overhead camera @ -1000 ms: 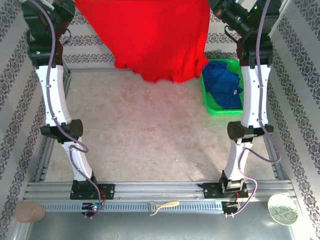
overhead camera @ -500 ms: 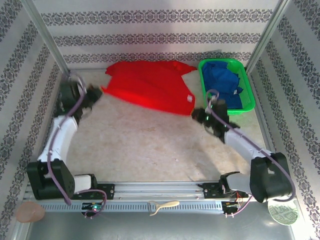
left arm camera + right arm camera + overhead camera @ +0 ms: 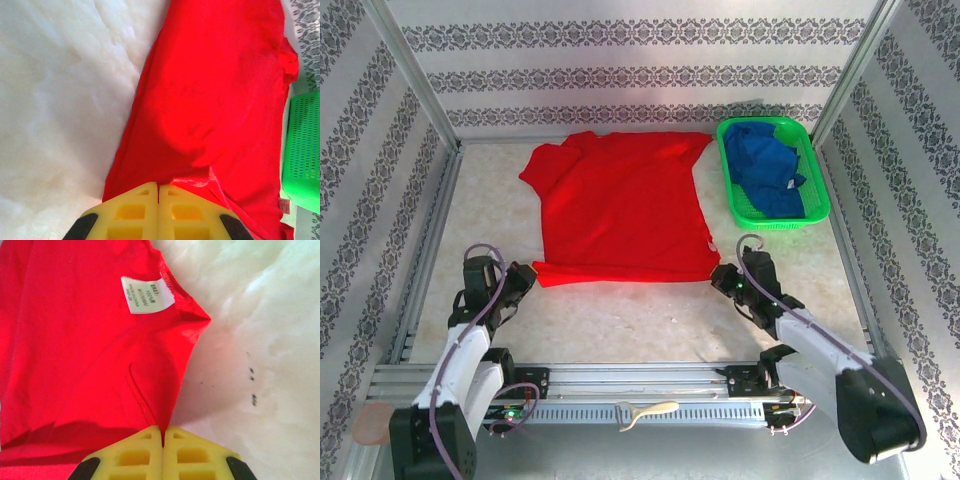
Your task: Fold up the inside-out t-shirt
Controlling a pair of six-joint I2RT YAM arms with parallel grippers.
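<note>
The bright red inside-out t-shirt point(image 3: 620, 205) lies spread flat on the table, collar end toward the back wall, hem toward the arms. My left gripper point(image 3: 525, 275) is shut on the shirt's near left hem corner; in the left wrist view the yellow fingers point(image 3: 159, 192) pinch red cloth point(image 3: 210, 100). At the near right hem corner my right gripper point(image 3: 717, 277) is shut on the cloth. In the right wrist view the hem runs into the closed yellow pads point(image 3: 163, 432), with the shirt point(image 3: 75, 340) and a small white tag point(image 3: 147, 294) beyond.
A green basket point(image 3: 818, 190) holding a blue garment point(image 3: 765, 165) stands at the back right, close to the shirt's right edge. Patterned walls and metal frame posts enclose the table. The pale tabletop point(image 3: 620, 320) lies bare between the hem and the arm bases.
One second ago the shirt hung high in the air from both grippers. Both arms have since swung down and pulled back toward their bases, laying the shirt flat with the hem nearest me.
</note>
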